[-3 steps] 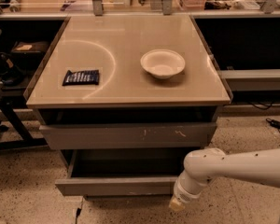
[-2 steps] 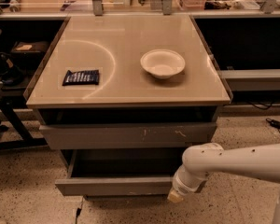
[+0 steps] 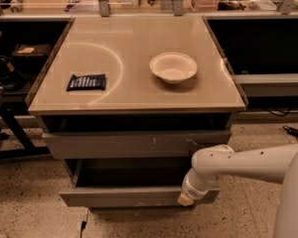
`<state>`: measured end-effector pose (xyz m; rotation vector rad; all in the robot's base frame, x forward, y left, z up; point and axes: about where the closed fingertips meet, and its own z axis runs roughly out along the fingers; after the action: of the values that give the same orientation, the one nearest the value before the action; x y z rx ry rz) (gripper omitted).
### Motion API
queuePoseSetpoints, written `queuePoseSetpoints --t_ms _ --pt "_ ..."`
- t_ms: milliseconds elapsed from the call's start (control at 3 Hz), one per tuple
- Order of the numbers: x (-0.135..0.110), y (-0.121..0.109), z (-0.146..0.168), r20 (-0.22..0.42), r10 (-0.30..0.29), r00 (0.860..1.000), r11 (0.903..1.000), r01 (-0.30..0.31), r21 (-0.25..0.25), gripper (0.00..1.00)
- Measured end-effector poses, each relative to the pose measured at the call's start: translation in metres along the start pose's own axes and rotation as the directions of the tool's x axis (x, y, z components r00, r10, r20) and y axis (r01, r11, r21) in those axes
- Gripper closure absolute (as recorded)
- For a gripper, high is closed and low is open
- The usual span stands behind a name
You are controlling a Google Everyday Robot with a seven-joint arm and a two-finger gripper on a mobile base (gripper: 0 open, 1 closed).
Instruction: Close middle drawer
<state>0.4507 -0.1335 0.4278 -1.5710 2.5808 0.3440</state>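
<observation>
The middle drawer (image 3: 134, 196) is seen pulled well out of the cabinet. Its plain grey front stands forward and its dark inside is laid open from above.

The gripper (image 3: 186, 199) is placed at the right end of that drawer's front, low down, with its pale tip set against the face of the front. Contact appears to be made, though it cannot be confirmed from this angle. Whether the gripper is spread or closed cannot be told, and nothing is seen to be held in it. The white arm (image 3: 248, 160) is brought in from the right of the drawer.

The step in hand is judged to be the push itself, with little or none of the closing done. A steady, level shove straight back toward the cabinet is called for next. Because the force is applied off-centre, at the drawer's right end, some skewing or binding on the runners may be expected.

Directly above the drawer, the scratched drawer front (image 3: 139, 144) is found nearly shut. Higher up, on the cabinet top (image 3: 139, 95), a white bowl (image 3: 173, 67) is set above the drawer's right half and a dark packet (image 3: 86, 82) above its left end.
</observation>
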Motion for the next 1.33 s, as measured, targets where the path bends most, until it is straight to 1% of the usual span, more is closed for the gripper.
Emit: queuePoseSetpoints --t_ms 333,1333 --pt "0.0 -0.0002 0.0001 0.0 0.0 1.0 1.0 0.0 0.0 0.82" --pt "0.0 -0.0001 0.0001 0.0 0.0 1.0 1.0 0.0 0.0 0.12"
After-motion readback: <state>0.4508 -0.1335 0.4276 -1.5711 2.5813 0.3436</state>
